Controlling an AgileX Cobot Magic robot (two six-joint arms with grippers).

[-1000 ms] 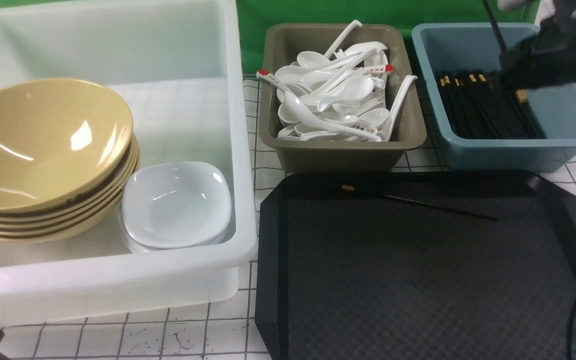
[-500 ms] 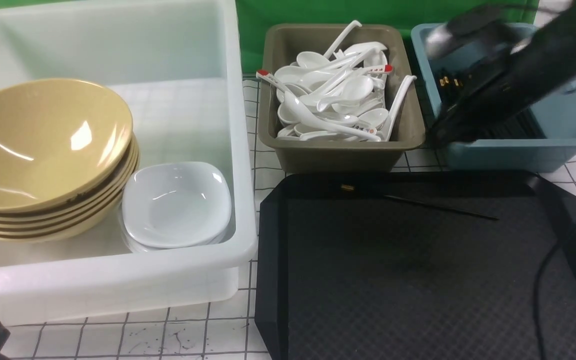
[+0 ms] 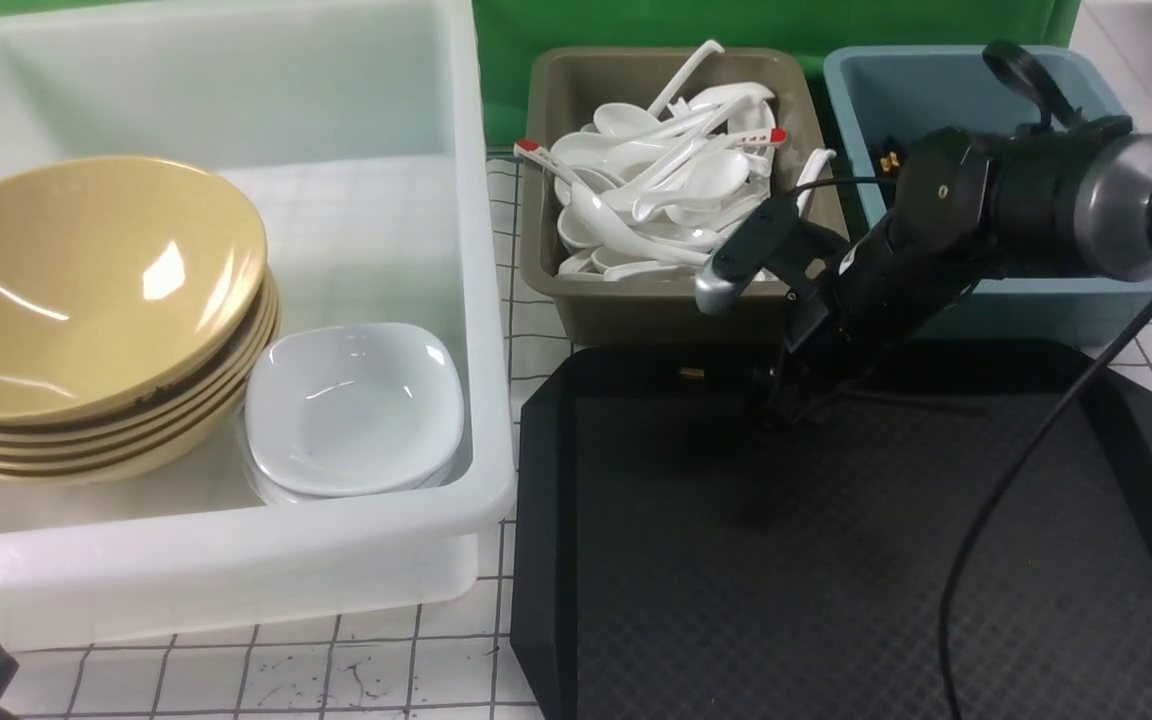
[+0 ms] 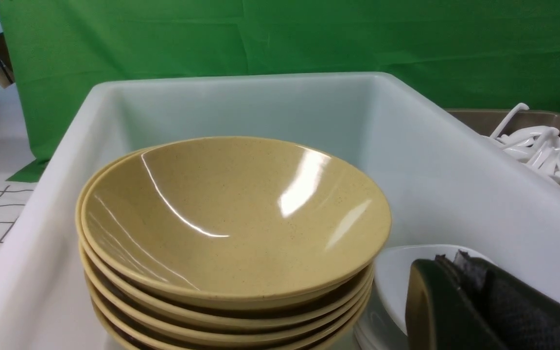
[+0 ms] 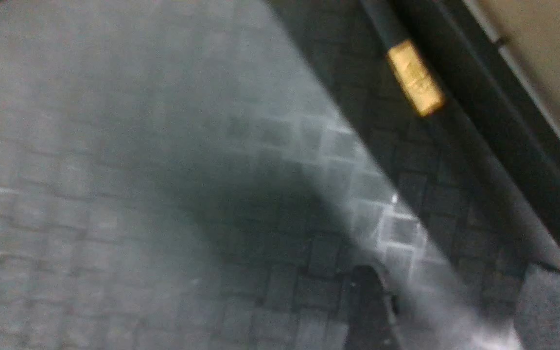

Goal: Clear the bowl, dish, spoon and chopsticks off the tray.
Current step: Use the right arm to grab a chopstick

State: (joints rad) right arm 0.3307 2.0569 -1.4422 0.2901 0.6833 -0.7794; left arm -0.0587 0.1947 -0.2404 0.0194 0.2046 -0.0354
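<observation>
Only one black chopstick lies on the black tray (image 3: 836, 560), along its far edge, its gold band (image 3: 693, 374) to the left. My right gripper (image 3: 781, 405) is down on the tray over that stick's middle. In the right wrist view it (image 5: 460, 301) is open, and the chopstick (image 5: 415, 78) runs down to its right fingertip. The tan bowl (image 3: 86, 290) tops a stack in the white tub, with the white dish (image 3: 351, 405) beside it. My left gripper (image 4: 455, 260) is shut and empty, next to the bowl (image 4: 231, 218). White spoons (image 3: 666, 190) fill the olive bin.
The translucent white tub (image 3: 491, 300) stands left of the tray. The olive bin (image 3: 676, 310) and the blue bin (image 3: 936, 80) stand just behind the tray's far rim. My right arm crosses the blue bin's front and hides most of the chopsticks in it.
My right gripper was shut above the blue bin; it has opened and swung down and left onto the tray's far edge, over the lying chopstick. The left arm has not moved.
</observation>
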